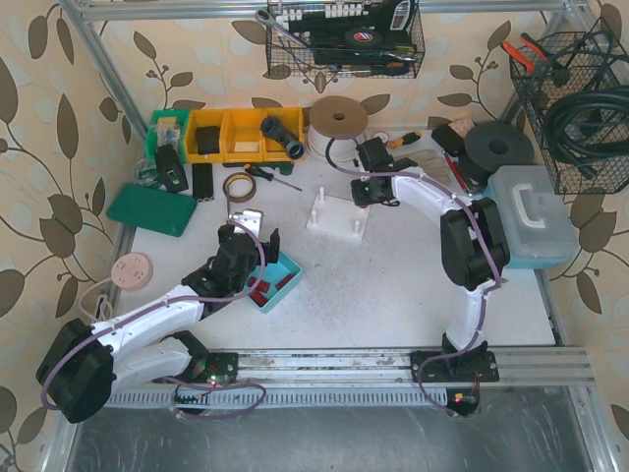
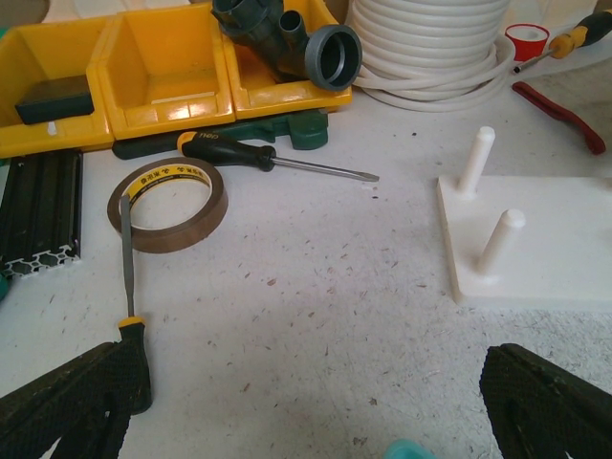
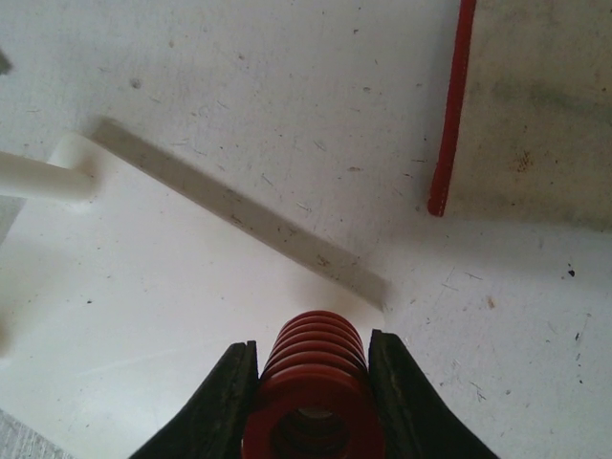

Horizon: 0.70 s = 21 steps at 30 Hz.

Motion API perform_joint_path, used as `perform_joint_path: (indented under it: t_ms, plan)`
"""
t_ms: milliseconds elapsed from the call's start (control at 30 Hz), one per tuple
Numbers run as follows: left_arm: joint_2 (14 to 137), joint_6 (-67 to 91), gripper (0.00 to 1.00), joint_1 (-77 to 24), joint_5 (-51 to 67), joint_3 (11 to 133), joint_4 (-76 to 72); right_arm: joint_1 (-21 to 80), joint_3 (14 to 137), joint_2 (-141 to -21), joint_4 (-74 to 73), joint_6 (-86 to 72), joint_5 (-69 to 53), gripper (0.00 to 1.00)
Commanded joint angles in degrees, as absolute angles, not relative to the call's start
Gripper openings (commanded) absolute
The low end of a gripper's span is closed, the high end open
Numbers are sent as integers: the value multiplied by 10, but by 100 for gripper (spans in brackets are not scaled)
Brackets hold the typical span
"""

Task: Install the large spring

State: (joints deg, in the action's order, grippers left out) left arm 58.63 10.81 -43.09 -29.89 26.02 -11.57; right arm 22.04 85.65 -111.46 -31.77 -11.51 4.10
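My right gripper (image 3: pixel 311 349) is shut on a large red coil spring (image 3: pixel 316 392), whose axis points forward between the pads. It hangs above the right corner of the white peg base (image 3: pixel 143 316); one white peg (image 3: pixel 43 180) shows at the left edge. In the top view the right gripper (image 1: pixel 371 192) is just behind the base (image 1: pixel 337 218). My left gripper (image 2: pixel 316 411) is open and empty, fairly high over the table, with the base (image 2: pixel 555 239) and two upright pegs ahead to its right. In the top view the left gripper (image 1: pixel 246 241) is above a teal tray (image 1: pixel 280 285) holding red parts.
Yellow bins (image 1: pixel 231 133), a tape roll (image 2: pixel 167 203), two screwdrivers (image 2: pixel 273 158) and a black rail (image 2: pixel 38 210) lie ahead left. A white hose coil (image 2: pixel 430 48) is at the back. A red tool handle (image 3: pixel 451 105) lies right of the base. A clear toolbox (image 1: pixel 531 211) stands at the right.
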Motion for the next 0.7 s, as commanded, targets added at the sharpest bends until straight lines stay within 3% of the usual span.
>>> perform_joint_path:
  t_ms: [0,133,433,667]
  plan:
    - [582,114,98,-429,-301,274,-116,219,888,-1132,-328,-114,49,25]
    - [578,117,99,-429,-305,274,-112,219,902,-1129,-340,-115,51,30]
    - [570,117,99,-429,-306,275,-107,219,887,-1056,-360,-117,62,55]
    - [553,129,98,-429,-308,299,-57,220,780,-912,-331,-130,35,62]
